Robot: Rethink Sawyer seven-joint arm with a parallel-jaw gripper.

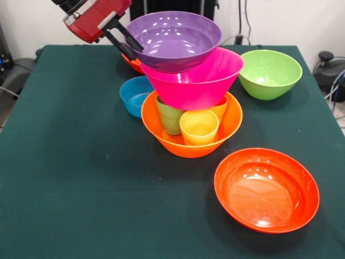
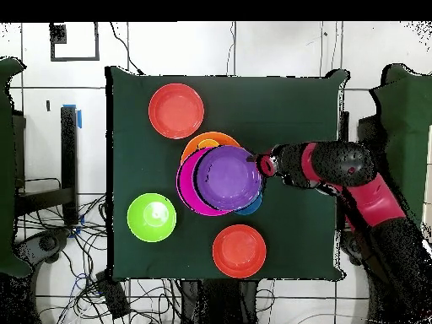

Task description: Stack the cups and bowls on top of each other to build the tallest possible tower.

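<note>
My gripper [image 1: 131,43], on the red and black arm [image 1: 94,19], reaches in from the upper left of the front view; its two black fingers [image 1: 121,47] are clamped on the rim of the glossy purple plastic bowl [image 1: 175,40], one inside the wall and one outside, at the bowl's 9 o'clock edge.

The tower: the large light orange plastic bowl [image 1: 188,143] sits on the dark green table [image 1: 70,178] as base. Three small ridged tumblers stand upright inside it: green [image 1: 169,118], yellow [image 1: 199,127], and orange [image 1: 220,108], the last mostly hidden. The large pink plastic bowl [image 1: 197,86] rests tilted on the cups, and the purple bowl is held over it.

Around the tower: small blue bowl [image 1: 133,96] at 9 o'clock, touching the base; lime green bowl [image 1: 269,74] at 2 o'clock, apart; one red-orange bowl [image 1: 266,190] at 5 o'clock, apart; another red-orange bowl [image 1: 133,65] at 11 o'clock, largely behind the fingers.
</note>
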